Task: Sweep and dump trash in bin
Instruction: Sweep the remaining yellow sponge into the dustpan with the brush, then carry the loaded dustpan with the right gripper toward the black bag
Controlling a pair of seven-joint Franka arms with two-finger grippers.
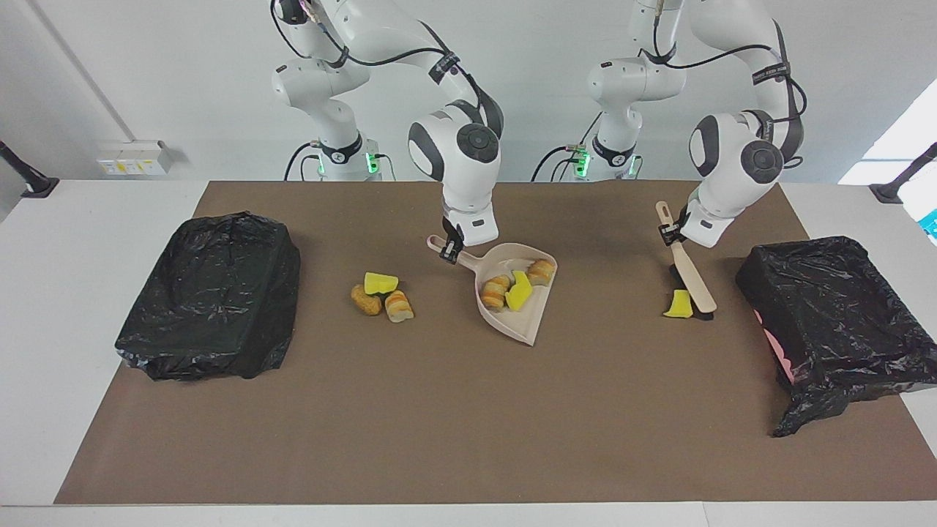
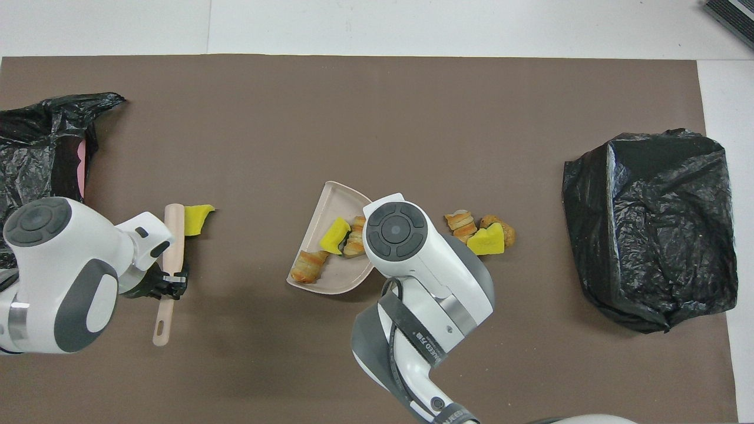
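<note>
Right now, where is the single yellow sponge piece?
The yellow sponge piece lies on the mat touching the brush, toward the left arm's end, near the open bin.

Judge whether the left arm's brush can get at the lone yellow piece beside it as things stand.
Probably yes. The left tool holds the brush, whose bristle end sits right beside the yellow piece, with bare mat around it and nothing between.
</note>
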